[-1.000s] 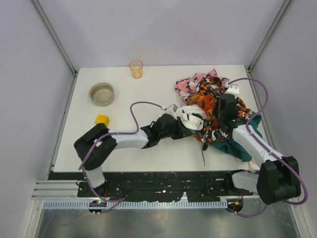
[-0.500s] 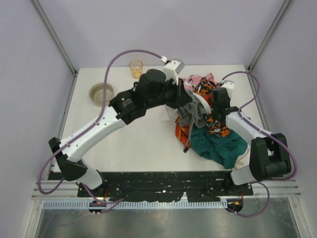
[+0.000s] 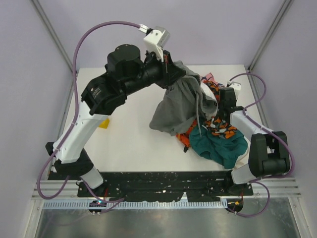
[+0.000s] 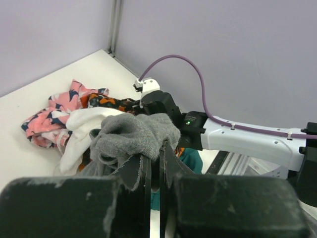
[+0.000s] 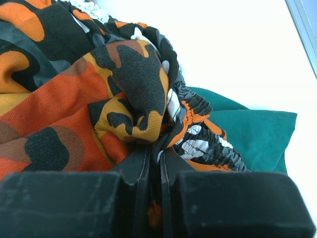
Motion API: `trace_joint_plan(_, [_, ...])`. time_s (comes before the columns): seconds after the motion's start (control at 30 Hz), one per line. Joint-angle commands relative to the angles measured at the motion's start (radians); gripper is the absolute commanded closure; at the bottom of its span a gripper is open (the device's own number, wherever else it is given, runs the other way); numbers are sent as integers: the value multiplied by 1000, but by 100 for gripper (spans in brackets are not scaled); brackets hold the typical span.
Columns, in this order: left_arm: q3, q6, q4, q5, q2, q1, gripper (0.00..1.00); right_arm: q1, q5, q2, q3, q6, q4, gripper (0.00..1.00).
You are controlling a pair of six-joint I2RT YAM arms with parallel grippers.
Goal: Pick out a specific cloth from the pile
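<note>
My left gripper [image 3: 172, 67] is raised high over the table's far middle and is shut on the grey cloth [image 3: 176, 105], which hangs down from it in a long drape. In the left wrist view the cloth [image 4: 133, 136] bunches over my shut jaws. The pile [image 3: 218, 134] of camouflage, teal, pink and white garments lies at the right. My right gripper [image 3: 224, 116] sits low on the pile, shut on a fold of the orange-black-white camouflage garment [image 5: 124, 89]. The teal garment [image 5: 247, 134] lies beside it.
A yellow block [image 3: 103, 122] peeks out beside my left arm. The pink patterned piece [image 4: 52, 116] and a white cloth [image 4: 84, 126] lie at the pile's far side. The cage posts and walls stand close behind the table.
My left gripper has risen and moved left with the grey cloth, pulling it up out of the pile so it hangs free. My right gripper has stayed on the camouflage garment.
</note>
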Motion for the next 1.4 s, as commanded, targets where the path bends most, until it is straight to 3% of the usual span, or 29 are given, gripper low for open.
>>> trace_joint_plan(0.0, [116, 94, 173, -102, -111, 9, 100, -40, 51, 37, -37, -18, -75, 95])
trace_joint_plan(0.37, [54, 275, 212, -401, -332, 9, 100, -58, 59, 44, -40, -16, -73, 94])
trace_joint_plan(0.67, [-18, 326, 210, -459, -388, 10, 100, -58, 38, 12, -37, -33, -73, 88])
trace_joint_plan(0.8, [-25, 334, 204, -469, -380, 9, 100, -58, 7, -29, -17, -42, -103, 76])
trace_joint_plan(0.87, [-32, 334, 201, -469, -382, 9, 100, -58, -13, -64, -12, -47, -109, 65])
trace_joint_plan(0.9, [-38, 334, 202, -470, -383, 10, 100, -58, -18, -75, -12, -49, -109, 54])
trace_joint_plan(1.0, [-63, 331, 207, -472, -392, 9, 100, -58, -47, -164, -6, -49, -118, 44])
trace_joint_plan(1.17, [-210, 319, 265, -466, -452, 10, 100, -57, -90, -310, 1, -17, -138, 5])
trace_joint_plan(1.37, [-575, 288, 435, -524, -644, 9, 100, -58, -122, -501, -22, 40, -155, 5])
